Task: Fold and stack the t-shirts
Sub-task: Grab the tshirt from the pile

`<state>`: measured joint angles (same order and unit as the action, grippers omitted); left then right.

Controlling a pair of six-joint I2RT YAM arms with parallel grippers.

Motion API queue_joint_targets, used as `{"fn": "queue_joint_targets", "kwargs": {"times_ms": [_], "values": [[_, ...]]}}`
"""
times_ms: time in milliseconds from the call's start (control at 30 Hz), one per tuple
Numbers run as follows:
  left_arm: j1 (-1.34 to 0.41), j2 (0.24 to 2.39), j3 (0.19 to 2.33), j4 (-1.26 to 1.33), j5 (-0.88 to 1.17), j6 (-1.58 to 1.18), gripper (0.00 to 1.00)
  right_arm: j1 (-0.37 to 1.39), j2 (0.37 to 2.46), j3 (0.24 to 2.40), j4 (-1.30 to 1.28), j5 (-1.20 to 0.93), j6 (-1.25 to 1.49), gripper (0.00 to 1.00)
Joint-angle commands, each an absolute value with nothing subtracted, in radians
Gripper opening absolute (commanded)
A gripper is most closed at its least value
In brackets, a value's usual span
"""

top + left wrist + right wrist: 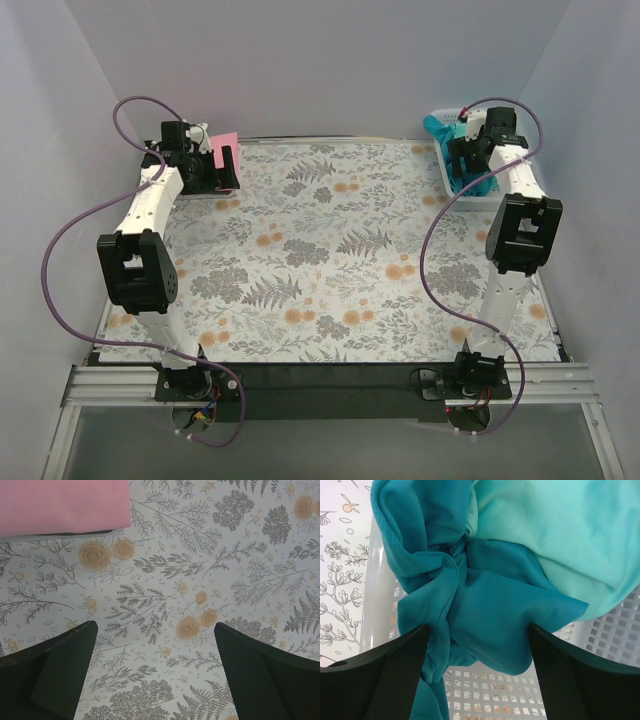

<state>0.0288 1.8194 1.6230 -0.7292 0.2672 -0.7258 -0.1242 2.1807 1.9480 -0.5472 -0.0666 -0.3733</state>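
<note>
A folded pink t-shirt (223, 149) lies at the far left corner of the table; its edge shows at the top left of the left wrist view (60, 505). My left gripper (228, 172) hovers just beside it, open and empty over the floral cloth (155, 630). The deep teal-blue t-shirt (485, 605) and the paler aqua-green t-shirt (570, 535) lie crumpled in the white mesh basket (455, 190) at the far right. My right gripper (465, 160) is open above the basket, its fingers (395, 675) on either side of the teal-blue cloth.
The grey floral table covering (330, 250) spans the table. White walls enclose the back and sides. The basket's mesh floor (495, 695) shows beneath the shirts. Purple cables loop beside both arms.
</note>
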Motion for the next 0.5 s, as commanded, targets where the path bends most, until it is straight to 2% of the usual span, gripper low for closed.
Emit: {"fn": "queue_joint_targets", "kwargs": {"times_ms": [0, 100, 133, 200, 233, 267, 467], "values": [[0.026, 1.763, 1.605, -0.724, 0.25, -0.712, 0.98, -0.126, 2.18, 1.935, -0.532, -0.064, -0.362, 0.73], [0.028, 1.764, 1.603, -0.721, 0.247, -0.712, 0.98, -0.133, 2.178, 1.93, -0.538, -0.072, -0.359, 0.57], [0.028, 1.769, 1.606, -0.721, 0.247, -0.712, 0.98, -0.135, 2.172, 1.934, -0.54, -0.075, -0.357, 0.4], [0.028, 1.775, 1.617, -0.722, 0.248, -0.713, 0.98, -0.14, 2.145, 1.945, -0.545, -0.09, -0.354, 0.26], [0.028, 1.779, 1.62, -0.723, 0.25, -0.713, 0.98, -0.141, 2.134, 1.965, -0.549, -0.095, -0.353, 0.07], [0.028, 1.782, 1.626, -0.723, 0.253, -0.713, 0.98, -0.143, 2.125, 1.98, -0.554, -0.091, -0.351, 0.01], [0.028, 1.807, 1.677, -0.736, 0.264, -0.727, 0.98, -0.19, 2.023, 2.098, -0.572, -0.103, -0.29, 0.01]]}}
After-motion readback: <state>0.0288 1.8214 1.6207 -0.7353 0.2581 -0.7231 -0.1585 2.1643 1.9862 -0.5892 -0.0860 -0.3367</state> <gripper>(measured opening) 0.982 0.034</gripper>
